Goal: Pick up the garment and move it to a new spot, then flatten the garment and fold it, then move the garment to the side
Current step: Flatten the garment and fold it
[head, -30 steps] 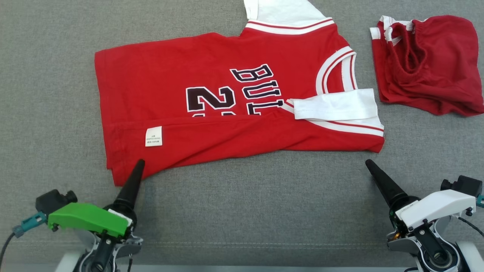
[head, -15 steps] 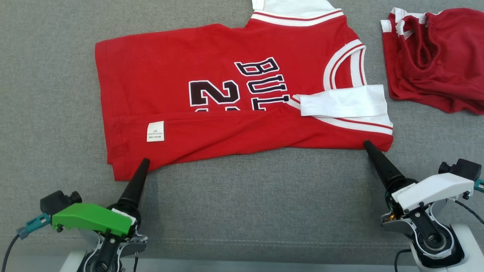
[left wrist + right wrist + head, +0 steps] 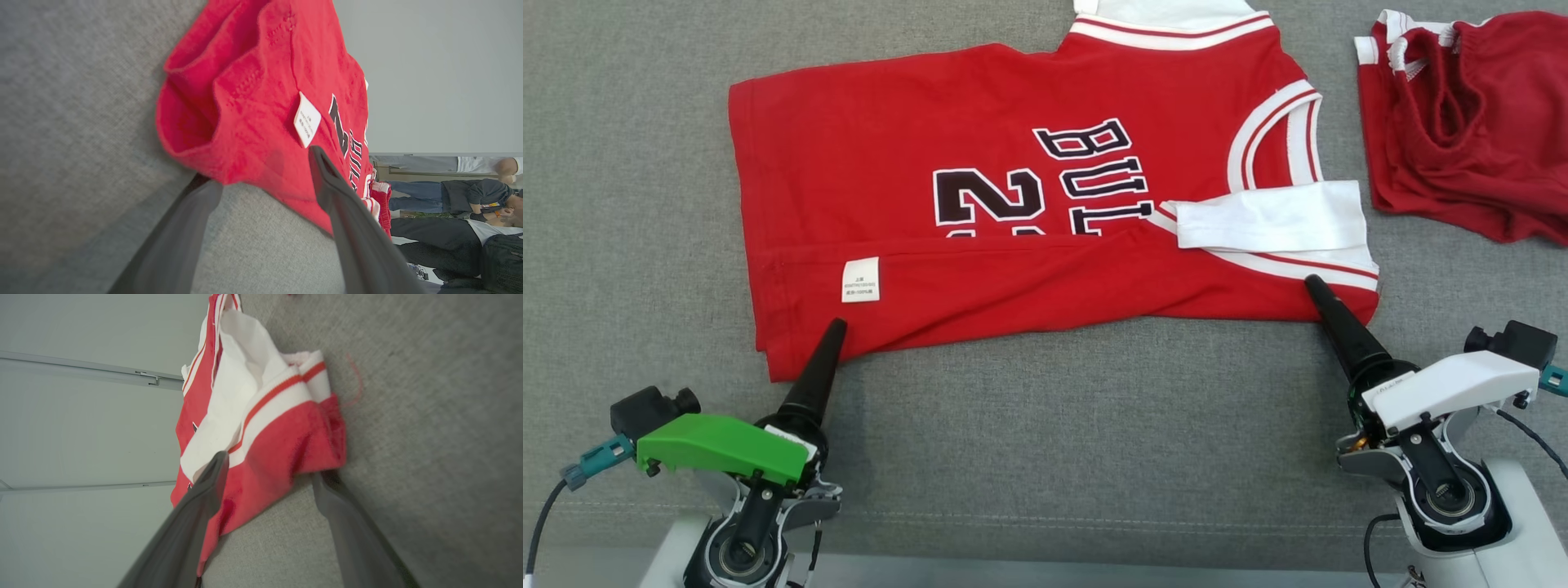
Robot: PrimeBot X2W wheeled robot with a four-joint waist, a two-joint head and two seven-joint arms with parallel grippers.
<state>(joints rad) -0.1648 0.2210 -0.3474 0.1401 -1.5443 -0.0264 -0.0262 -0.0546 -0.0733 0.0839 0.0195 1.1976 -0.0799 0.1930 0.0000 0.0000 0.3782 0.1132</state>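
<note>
Lying flat on the surface [image 3: 1045,425], the jersey [image 3: 1013,220] looks soft and floppy; left hand [image 3: 836,327] and right hand [image 3: 1313,282] gape wide, straddling its near corners, sensible spots to pinch.

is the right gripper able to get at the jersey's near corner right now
Probably yes: the right gripper stands open astride the jersey corner, a finger on each side; nothing blocks it.

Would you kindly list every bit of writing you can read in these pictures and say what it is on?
"BUL": black letters on the red jersey, the rest hidden under its fold.
"2": number beside them, next digit cut off by the fold.
White care label: print too small to read.
</note>
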